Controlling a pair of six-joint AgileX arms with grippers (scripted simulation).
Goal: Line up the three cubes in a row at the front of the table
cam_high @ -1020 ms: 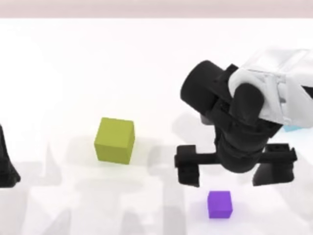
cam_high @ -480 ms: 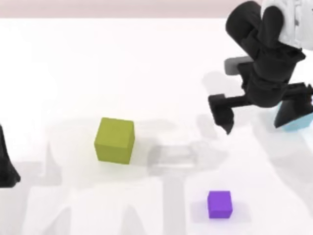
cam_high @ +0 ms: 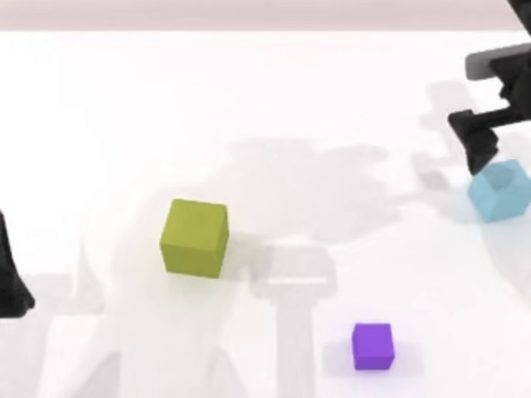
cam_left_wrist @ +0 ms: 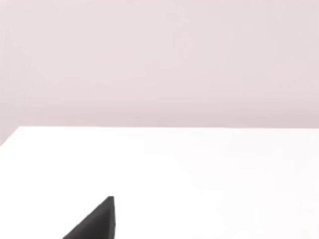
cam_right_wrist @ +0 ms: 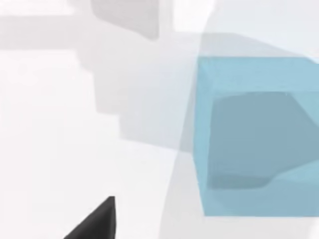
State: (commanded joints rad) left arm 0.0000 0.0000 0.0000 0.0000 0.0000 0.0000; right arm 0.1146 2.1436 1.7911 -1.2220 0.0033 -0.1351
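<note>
Right gripper (cam_high: 489,137) at table's (cam_high: 249,99) right edge, just above light-blue cube (cam_high: 499,190); finger state unclear.

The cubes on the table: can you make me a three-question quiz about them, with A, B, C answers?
1. Which cube sits nearest the table's right side?
A. olive-green cube
B. light-blue cube
C. purple cube

2. How many cubes are on the table?
A. two
B. three
C. five

3. Are the cubes in a row yet?
A. yes, lined up
B. no, scattered
C. stacked up

Answers: 1 B, the light-blue cube lies by the right edge, under the right gripper. 2 B, it, the olive-green cube and the purple cube make three. 3 B, each sits apart at a different depth. The left arm stays parked at the left edge.
</note>
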